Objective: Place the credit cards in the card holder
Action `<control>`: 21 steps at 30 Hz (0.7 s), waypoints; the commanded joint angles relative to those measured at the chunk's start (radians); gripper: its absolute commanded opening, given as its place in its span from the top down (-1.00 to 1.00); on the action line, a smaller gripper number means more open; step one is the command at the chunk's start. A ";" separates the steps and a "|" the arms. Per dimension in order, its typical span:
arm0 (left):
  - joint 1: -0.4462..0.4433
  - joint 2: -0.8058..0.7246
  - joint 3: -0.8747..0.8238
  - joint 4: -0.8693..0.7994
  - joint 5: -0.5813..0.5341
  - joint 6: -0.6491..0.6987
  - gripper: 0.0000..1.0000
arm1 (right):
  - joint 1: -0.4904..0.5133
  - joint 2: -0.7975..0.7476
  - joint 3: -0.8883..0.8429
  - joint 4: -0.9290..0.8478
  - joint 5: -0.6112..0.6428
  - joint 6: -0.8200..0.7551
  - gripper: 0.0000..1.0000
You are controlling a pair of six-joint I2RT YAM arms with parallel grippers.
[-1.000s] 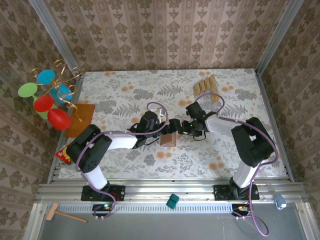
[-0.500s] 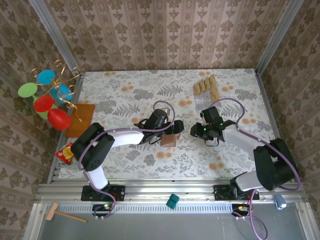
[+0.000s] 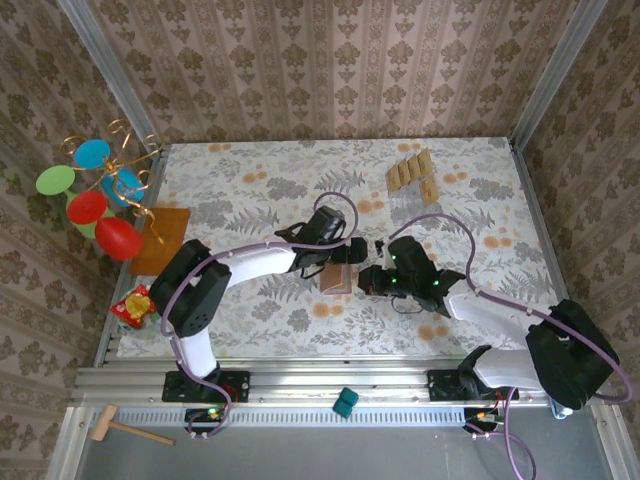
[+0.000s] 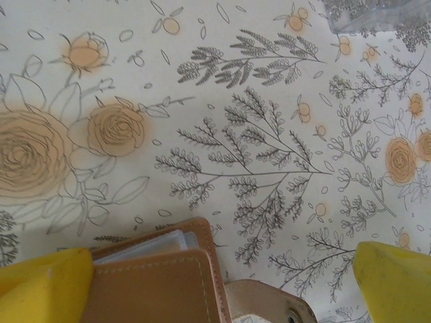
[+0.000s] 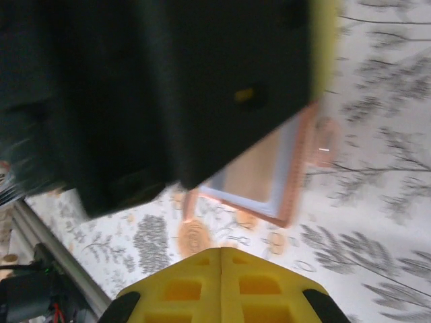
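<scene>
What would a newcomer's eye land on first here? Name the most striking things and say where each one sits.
Both arms meet at the table's middle over the salmon-brown card holder: the left gripper hangs open above it, and the right gripper is shut just beside it. Next come the bright coloured discs on a gold wire stand at the left edge, and the tan credit cards lined up near the far right corner.

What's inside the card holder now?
Grey lining and a tan panel, possibly a card, show inside the card holder; a dark blurred shape covers the rest.
</scene>
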 commanded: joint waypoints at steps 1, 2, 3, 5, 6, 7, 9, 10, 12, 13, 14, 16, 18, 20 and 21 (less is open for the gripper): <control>0.035 0.009 0.050 -0.042 0.017 0.039 -1.00 | 0.042 -0.002 0.027 0.094 0.039 -0.018 1.00; 0.046 0.009 0.059 -0.042 0.026 0.042 -1.00 | 0.049 0.010 0.040 0.093 0.046 -0.020 1.00; 0.058 0.013 0.071 -0.043 0.039 0.044 -1.00 | 0.054 0.031 0.056 0.093 0.047 -0.022 1.00; 0.079 0.023 0.099 -0.052 0.058 0.048 -1.00 | 0.064 0.068 0.084 0.097 0.044 -0.024 1.00; 0.090 0.028 0.108 -0.055 0.064 0.052 -1.00 | 0.070 0.087 0.103 0.097 0.041 -0.027 1.00; 0.098 0.032 0.120 -0.057 0.069 0.050 -1.00 | 0.080 0.102 0.120 0.094 0.041 -0.033 1.00; 0.107 0.046 0.133 -0.047 0.082 0.042 -1.00 | 0.101 0.123 0.148 0.098 0.045 -0.044 1.00; 0.108 0.052 0.137 -0.038 0.086 0.036 -1.00 | 0.112 0.135 0.162 0.098 0.045 -0.048 1.00; 0.107 0.063 0.138 -0.021 0.095 0.024 -1.00 | 0.133 0.150 0.184 0.100 0.050 -0.062 1.00; 0.110 0.068 0.138 -0.015 0.097 0.019 -1.00 | 0.144 0.172 0.194 0.096 0.054 -0.068 1.00; 0.111 0.073 0.141 -0.012 0.096 0.019 -1.00 | 0.153 0.188 0.204 0.094 0.052 -0.074 1.00; 0.120 0.080 0.147 -0.015 0.099 0.020 -1.00 | 0.169 0.215 0.224 0.091 0.050 -0.088 1.00; 0.140 0.080 0.148 -0.018 0.100 0.025 -1.00 | 0.190 0.240 0.254 0.082 0.050 -0.106 1.00; 0.172 0.075 0.145 -0.029 0.098 0.035 -1.00 | 0.216 0.282 0.307 0.032 0.061 -0.137 1.00; 0.191 0.069 0.140 -0.030 0.097 0.037 -1.00 | 0.220 0.306 0.339 0.004 0.071 -0.152 1.00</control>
